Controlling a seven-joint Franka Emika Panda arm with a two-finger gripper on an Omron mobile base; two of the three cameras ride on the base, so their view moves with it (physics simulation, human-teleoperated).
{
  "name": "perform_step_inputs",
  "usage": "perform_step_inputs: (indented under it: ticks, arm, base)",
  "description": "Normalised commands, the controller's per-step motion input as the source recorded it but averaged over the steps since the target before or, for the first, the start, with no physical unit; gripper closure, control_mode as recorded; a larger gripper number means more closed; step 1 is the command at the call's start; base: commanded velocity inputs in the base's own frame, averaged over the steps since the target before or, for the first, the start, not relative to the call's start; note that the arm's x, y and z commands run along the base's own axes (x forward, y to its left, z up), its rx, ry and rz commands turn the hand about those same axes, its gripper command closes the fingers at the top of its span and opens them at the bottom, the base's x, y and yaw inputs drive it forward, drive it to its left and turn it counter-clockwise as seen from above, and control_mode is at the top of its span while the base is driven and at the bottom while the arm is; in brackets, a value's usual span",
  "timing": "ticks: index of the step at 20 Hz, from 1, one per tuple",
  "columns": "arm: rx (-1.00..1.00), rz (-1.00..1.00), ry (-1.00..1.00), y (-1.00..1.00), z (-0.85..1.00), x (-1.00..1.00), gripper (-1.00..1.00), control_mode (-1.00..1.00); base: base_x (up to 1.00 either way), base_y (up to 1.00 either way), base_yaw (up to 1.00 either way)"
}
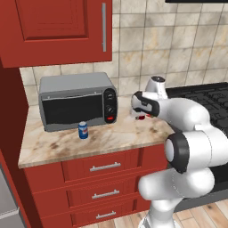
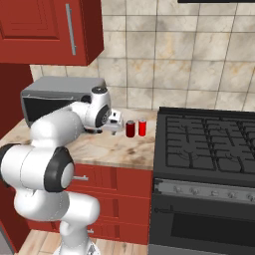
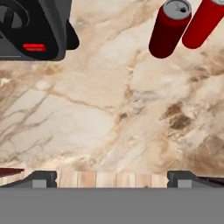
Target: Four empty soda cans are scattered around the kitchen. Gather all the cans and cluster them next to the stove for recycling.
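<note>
Two red soda cans [image 2: 130,129] [image 2: 142,127] stand side by side on the marble counter [image 2: 109,149], just left of the black stove [image 2: 209,144]. The same two cans [image 3: 168,28] [image 3: 203,24] appear at the top right of the hand view. A blue soda can [image 1: 83,130] stands in front of the toaster oven. My gripper [image 2: 115,129] hangs over the counter left of the red cans, apart from them. In the hand view the gripper [image 3: 113,179] is open, with wooden floor between its fingertips [image 3: 41,178].
The grey toaster oven [image 1: 78,101] sits at the back left of the counter, and its knob corner [image 3: 35,26] is close to my hand. Red wall cabinets [image 1: 58,31] hang above. Drawers [image 1: 104,167] run under the counter edge.
</note>
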Motion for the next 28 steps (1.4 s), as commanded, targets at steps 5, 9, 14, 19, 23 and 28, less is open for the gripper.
perform_step_inputs:
  ticks: [5, 9, 14, 19, 23, 28]
  arm:
    - [0.0, 0.17, 0.01, 0.29, 0.0, -0.3, -1.0, -1.0]
    - [0.0, 0.17, 0.01, 0.24, 0.02, -0.23, -1.0, -1.0]
    - [0.0, 0.13, 0.03, 0.21, 0.1, -0.14, -1.0, -1.0]
    - [0.0, 0.08, 0.03, 0.34, 0.01, -0.02, -1.0, -1.0]
    - [-0.01, 0.02, 0.03, 0.37, 0.0, 0.0, -1.0, -1.0]
    - [-0.01, 0.0, 0.01, 0.33, 0.0, 0.0, -1.0, -1.0]
  base:
    - [0.0, 0.0, 0.0]
    - [0.0, 0.0, 0.0]
    - [0.0, 0.0, 0.0]
    - [0.0, 0.0, 0.0]
    - [0.0, 0.0, 0.0]
    - [0.0, 0.0, 0.0]
